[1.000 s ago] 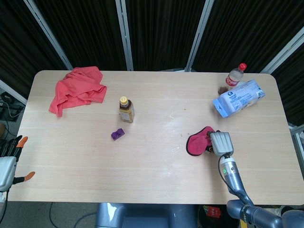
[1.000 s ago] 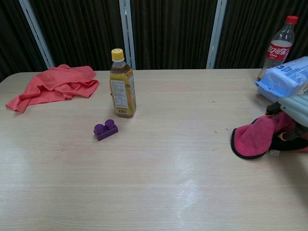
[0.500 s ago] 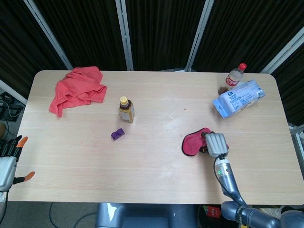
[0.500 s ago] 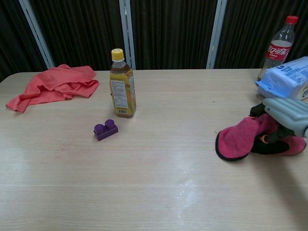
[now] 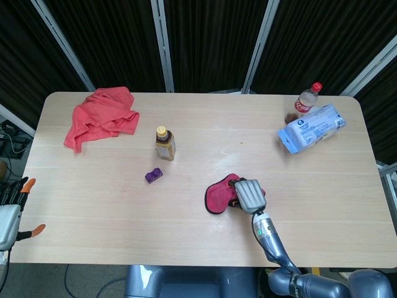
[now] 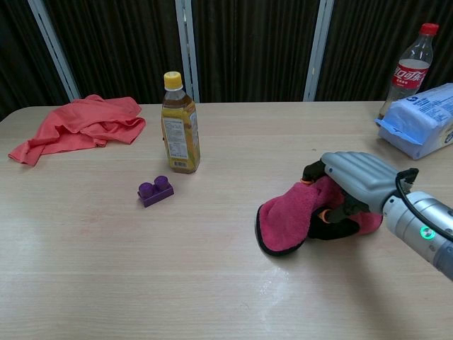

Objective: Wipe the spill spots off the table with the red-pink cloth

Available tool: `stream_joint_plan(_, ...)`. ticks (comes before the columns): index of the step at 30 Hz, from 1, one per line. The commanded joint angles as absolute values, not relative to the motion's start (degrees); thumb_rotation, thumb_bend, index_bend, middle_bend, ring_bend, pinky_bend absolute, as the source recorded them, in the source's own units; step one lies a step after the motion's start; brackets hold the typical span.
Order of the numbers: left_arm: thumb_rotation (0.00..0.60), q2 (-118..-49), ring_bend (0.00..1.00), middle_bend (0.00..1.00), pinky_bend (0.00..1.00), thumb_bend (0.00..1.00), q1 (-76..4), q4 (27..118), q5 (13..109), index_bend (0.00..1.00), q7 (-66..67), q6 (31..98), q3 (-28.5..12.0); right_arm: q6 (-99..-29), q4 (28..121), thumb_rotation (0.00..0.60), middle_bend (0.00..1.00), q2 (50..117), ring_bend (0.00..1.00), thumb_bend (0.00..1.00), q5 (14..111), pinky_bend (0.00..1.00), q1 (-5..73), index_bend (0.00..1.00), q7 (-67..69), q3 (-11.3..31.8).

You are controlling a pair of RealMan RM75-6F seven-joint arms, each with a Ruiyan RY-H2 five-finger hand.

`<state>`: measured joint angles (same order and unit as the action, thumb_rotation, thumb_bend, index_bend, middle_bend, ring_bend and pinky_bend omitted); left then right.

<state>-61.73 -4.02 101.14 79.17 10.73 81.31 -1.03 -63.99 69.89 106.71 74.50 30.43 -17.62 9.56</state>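
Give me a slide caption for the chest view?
Robot's right hand presses a red-pink cloth onto the table, near a purple block.

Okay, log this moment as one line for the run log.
phase: wiping | right hand: holds red-pink cloth on table | left hand: idle, open

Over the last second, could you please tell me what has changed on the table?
The right robot hand, holding the red-pink cloth against the table, has dragged it leftward toward the table's middle, nearer the purple block. It kept hold throughout. The left robot hand stayed off the left edge. The yellow-capped bottle, coral cloth, cola bottle and blue packet have not moved.
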Motion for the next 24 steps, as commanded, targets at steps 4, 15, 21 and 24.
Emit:
stream_joint_plan(4, 0.600, -61.7, 0.00, 0.00, 0.00, 0.00, -3.9, 101.2, 79.2, 0.00, 10.7, 81.5, -1.0, -63.0, 67.9, 0.600, 0.61, 108.8, 0.49, 0.55, 73.5, 0.72, 31.5, 0.73, -18.3, 10.3)
stream_joint_plan(15, 0.600, -61.5, 0.00, 0.00, 0.00, 0.00, -4.1, 101.3, 79.1, 0.00, 9.6, 81.0, -1.1, -61.4, 56.8, 0.600, 0.61, 112.6, 0.49, 0.55, 70.0, 0.72, 33.2, 0.73, -19.1, 13.0)
stream_joint_plan(21, 0.600, -61.4, 0.00, 0.00, 0.00, 0.00, -4.2, 101.3, 79.2, 0.00, 9.2, 80.7, -1.0, -61.8, 54.8, 0.600, 0.61, 111.5, 0.49, 0.55, 68.9, 0.72, 33.3, 0.73, -19.1, 14.5)
stream_joint_plan(24, 0.600, -61.5, 0.00, 0.00, 0.00, 0.00, -4.2, 101.3, 79.2, 0.00, 9.3, 80.7, -1.0, -62.1, 54.7, 0.600, 0.61, 110.0, 0.49, 0.55, 68.5, 0.72, 33.0, 0.73, -19.3, 14.9)
